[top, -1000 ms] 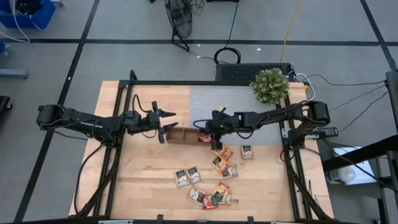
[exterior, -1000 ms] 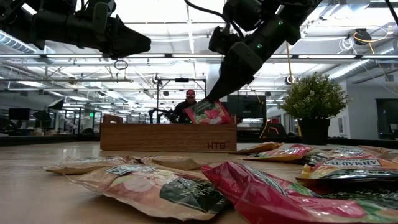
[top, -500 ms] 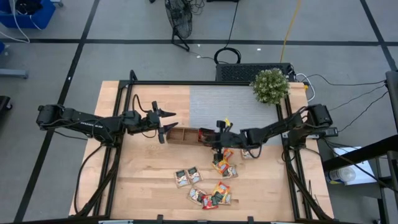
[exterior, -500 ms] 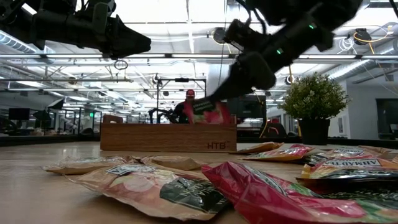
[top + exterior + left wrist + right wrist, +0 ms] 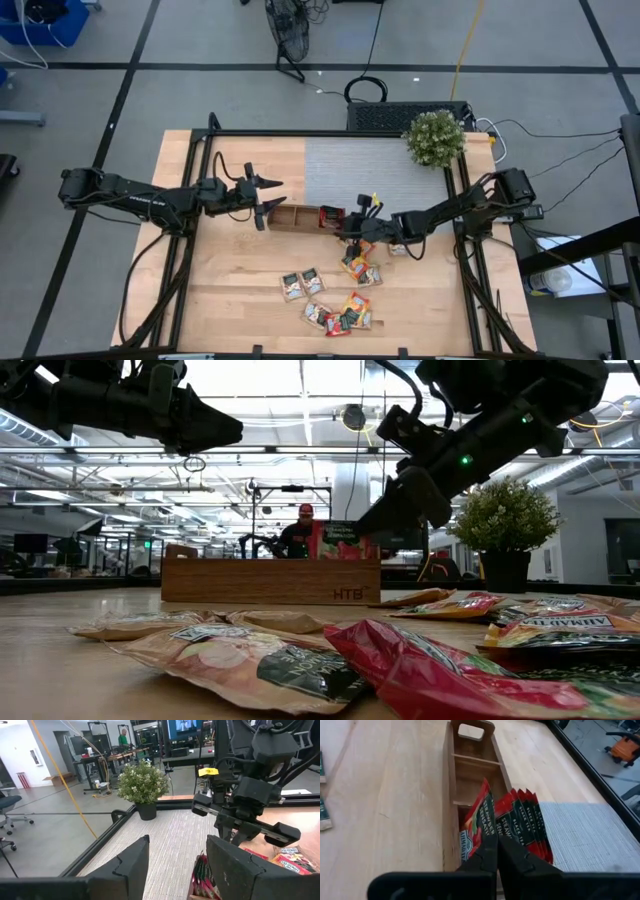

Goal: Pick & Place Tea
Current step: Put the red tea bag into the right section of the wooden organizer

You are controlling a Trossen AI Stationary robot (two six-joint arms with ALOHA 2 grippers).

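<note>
Several red tea sachets point(image 5: 520, 820) stand on edge in the right-end compartment of the wooden tray point(image 5: 295, 217). One of them point(image 5: 479, 822) leans out over the tray's wall. My right gripper point(image 5: 497, 850) is shut, and its tips sit at the sachets' lower right edge point(image 5: 375, 525). More tea sachets point(image 5: 340, 290) in red, orange and green lie flat on the table nearer the front. My left gripper point(image 5: 270, 203) hangs open above the tray's left end, with nothing between its fingers point(image 5: 177, 865). My right gripper comes slanting down from the table's right with its fingers shut, and their tips point(image 5: 496, 840) sit at the foot of the red sachets between the leaning one and the row. Whether the tips touch a sachet, I cannot tell. No sachet is between the fingers.
A potted plant point(image 5: 434, 138) stands at the back right on a grey mat point(image 5: 370, 170). The tray's middle and left compartments point(image 5: 470, 765) show bare wood. Black frame rails run along both table sides. People and desks show far beyond the table.
My right gripper has gone down and toward the table's near edge, tipping more level and swinging round to come at the tray from the right. The red sachet that hung tilted in it over the tray now stands among the others in the right-end compartment.
</note>
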